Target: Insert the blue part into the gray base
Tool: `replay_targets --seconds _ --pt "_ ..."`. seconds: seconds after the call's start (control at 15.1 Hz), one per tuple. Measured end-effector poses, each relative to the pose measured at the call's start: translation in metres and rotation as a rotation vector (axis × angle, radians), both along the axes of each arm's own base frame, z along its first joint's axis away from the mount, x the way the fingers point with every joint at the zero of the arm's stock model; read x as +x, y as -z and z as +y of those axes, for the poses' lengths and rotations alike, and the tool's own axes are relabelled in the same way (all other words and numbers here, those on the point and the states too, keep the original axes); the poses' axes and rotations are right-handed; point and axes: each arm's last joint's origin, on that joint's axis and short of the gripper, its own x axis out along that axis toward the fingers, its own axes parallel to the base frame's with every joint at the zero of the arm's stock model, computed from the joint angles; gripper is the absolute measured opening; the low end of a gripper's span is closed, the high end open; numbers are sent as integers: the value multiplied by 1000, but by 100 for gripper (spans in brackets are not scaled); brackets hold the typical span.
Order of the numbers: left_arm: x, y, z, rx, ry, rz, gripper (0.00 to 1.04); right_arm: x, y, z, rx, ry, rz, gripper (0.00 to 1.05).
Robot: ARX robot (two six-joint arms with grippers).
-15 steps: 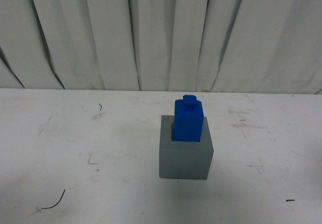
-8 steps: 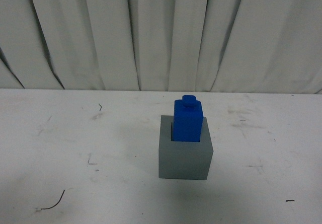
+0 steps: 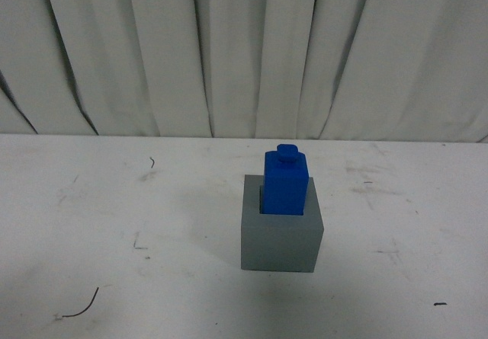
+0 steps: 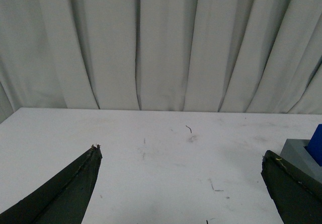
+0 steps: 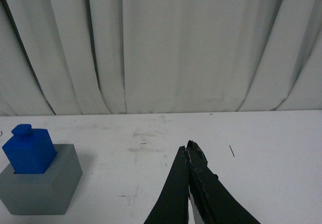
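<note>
The blue part (image 3: 286, 181) stands upright in the square recess of the gray base (image 3: 280, 240) in the middle of the white table, its knob on top. Neither arm shows in the front view. In the left wrist view my left gripper (image 4: 181, 153) is open and empty, with the gray base (image 4: 299, 153) and a sliver of the blue part (image 4: 317, 143) beside one finger. In the right wrist view my right gripper (image 5: 189, 146) is shut and empty, well apart from the blue part (image 5: 29, 150) seated in the gray base (image 5: 43, 189).
The white table (image 3: 114, 217) is scuffed, with a short dark wire (image 3: 80, 306) near the front left edge and a small dark speck (image 3: 440, 303) at the front right. A pleated white curtain (image 3: 244, 49) hangs behind the table.
</note>
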Motion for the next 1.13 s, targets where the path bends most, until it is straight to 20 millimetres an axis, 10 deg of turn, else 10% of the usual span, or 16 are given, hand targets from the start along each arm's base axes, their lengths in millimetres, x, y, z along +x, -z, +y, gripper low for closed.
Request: replay_targets --seconds 0.93,1.13 --pt "0 0 0 0 0 0 98 -25 3 0 0 -3 5 2" --pt "0 0 0 0 0 0 98 -25 3 0 0 -2 3 27"
